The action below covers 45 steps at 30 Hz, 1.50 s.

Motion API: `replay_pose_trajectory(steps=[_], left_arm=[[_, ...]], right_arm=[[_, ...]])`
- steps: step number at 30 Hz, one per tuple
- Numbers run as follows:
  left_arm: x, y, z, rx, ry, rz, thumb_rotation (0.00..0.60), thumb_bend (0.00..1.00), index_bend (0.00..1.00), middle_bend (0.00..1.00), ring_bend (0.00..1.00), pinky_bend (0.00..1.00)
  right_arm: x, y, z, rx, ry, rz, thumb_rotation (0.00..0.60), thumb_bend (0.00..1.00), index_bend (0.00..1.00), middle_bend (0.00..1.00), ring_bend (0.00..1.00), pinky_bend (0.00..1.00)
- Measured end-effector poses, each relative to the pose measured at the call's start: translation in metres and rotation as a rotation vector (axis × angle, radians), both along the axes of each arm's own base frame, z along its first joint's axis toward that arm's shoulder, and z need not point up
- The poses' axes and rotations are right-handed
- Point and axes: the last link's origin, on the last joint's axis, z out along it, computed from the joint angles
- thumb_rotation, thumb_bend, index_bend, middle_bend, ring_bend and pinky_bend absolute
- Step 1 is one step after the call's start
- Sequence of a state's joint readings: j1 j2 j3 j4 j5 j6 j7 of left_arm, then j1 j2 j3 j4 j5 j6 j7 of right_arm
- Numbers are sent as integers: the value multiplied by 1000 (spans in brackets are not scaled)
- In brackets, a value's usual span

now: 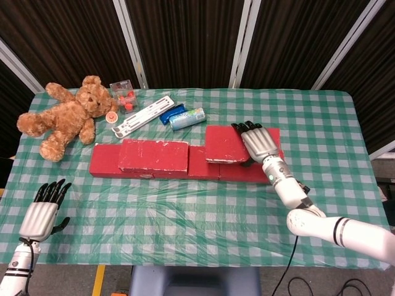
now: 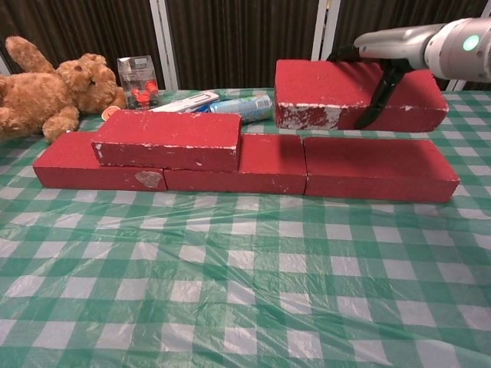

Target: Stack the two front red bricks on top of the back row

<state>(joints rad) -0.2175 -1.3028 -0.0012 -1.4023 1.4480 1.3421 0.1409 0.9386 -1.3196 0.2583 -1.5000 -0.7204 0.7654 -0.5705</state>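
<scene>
My right hand [image 1: 260, 143] grips a red brick [image 1: 224, 144] from above, thumb on its front face. In the chest view this held brick [image 2: 322, 93] hangs almost level, a little above the back row and apart from it, over the right brick [image 2: 376, 167] and part of the middle brick [image 2: 257, 162]. Another red brick [image 2: 169, 138] lies stacked on the left end of the back row [image 1: 203, 165]. My left hand [image 1: 41, 213] hovers at the table's near left corner, fingers apart and holding nothing.
A brown teddy bear [image 1: 68, 117] lies at the back left. Behind the row are a small clear box with orange parts [image 1: 123, 94], a white strip [image 1: 143, 115] and blue packets [image 1: 185, 116]. The green checked cloth [image 1: 185, 216] is covered in plastic film.
</scene>
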Motion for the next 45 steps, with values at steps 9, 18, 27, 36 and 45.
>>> replay_pose_trajectory(steps=[9, 18, 27, 36, 45], left_arm=[[-1, 1, 2, 16, -3, -1, 600, 292, 0, 0, 0, 59], [0, 0, 3, 14, -8, -3, 600, 292, 0, 0, 0, 59], [0, 0, 3, 10, -11, 1, 600, 291, 0, 0, 0, 59], [0, 0, 4, 8, -15, 1, 600, 292, 0, 0, 0, 59], [0, 0, 5, 8, -19, 1, 600, 291, 0, 0, 0, 59]], right_arm=[[2, -4, -34, 89, 14, 13, 600, 86, 548, 376, 203, 314], [5, -3, -43, 81, 31, -2, 600, 87, 531, 376, 203, 314], [12, -1, -53, 82, 23, -21, 600, 87, 522, 376, 203, 314], [15, -1, -61, 79, 22, -34, 600, 86, 511, 375, 203, 314], [20, 1, -68, 81, 11, -37, 600, 86, 502, 375, 203, 313]])
